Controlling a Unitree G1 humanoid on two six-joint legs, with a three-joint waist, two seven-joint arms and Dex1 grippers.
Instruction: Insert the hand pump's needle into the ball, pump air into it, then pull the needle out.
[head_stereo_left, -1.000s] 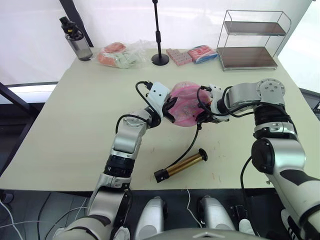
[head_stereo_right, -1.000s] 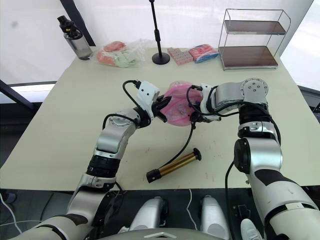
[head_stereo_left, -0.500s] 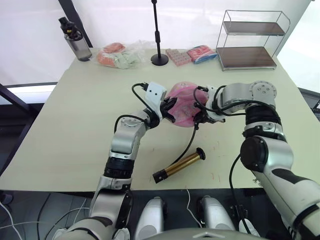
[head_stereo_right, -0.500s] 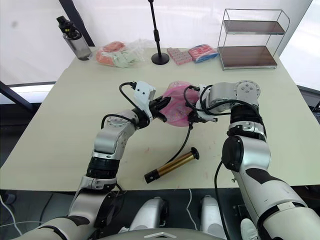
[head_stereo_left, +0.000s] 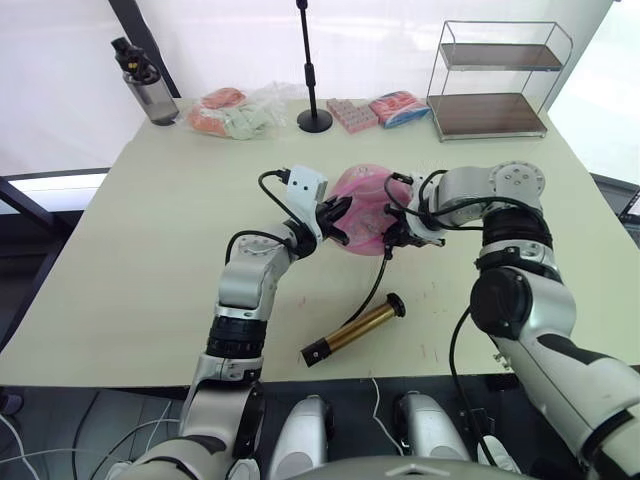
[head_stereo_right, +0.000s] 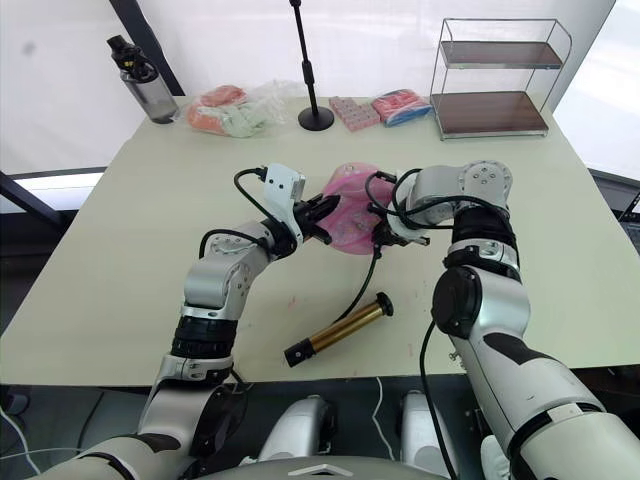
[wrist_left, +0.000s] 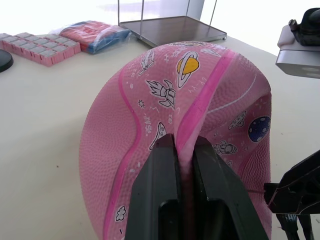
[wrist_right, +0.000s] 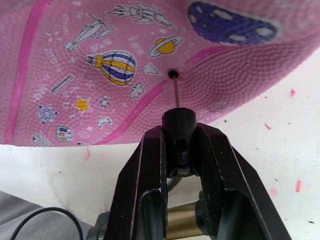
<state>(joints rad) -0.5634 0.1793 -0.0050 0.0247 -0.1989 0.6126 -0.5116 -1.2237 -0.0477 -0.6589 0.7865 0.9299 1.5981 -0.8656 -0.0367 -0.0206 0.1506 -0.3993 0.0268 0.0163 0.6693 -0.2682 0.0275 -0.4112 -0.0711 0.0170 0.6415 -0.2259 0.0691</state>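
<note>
The pink ball (head_stereo_left: 362, 205), partly caved in, rests on the table between my two grippers. My left gripper (wrist_left: 185, 150) is shut on a raised fold of the ball's skin, at the ball's left side (head_stereo_left: 335, 215). My right gripper (wrist_right: 179, 131) is shut on the needle's black fitting at the ball's right side (head_stereo_left: 393, 232). The thin needle (wrist_right: 175, 93) points at the ball, and its tip meets the small black valve hole. The hand pump (head_stereo_left: 355, 330) lies flat on the table in front of the ball. Its black hose (head_stereo_left: 375, 288) runs up to my right gripper.
Along the table's far edge stand a dark bottle (head_stereo_left: 146, 84), a clear bag of packets (head_stereo_left: 235, 112), a black stand's base (head_stereo_left: 314, 121), pink packets (head_stereo_left: 356, 113) and a two-tier wire shelf (head_stereo_left: 495, 80). The table's front edge lies just in front of the pump.
The whole picture has shifted slightly, so the camera moved. Both grippers keep their hold at the ball, and the pump has not moved.
</note>
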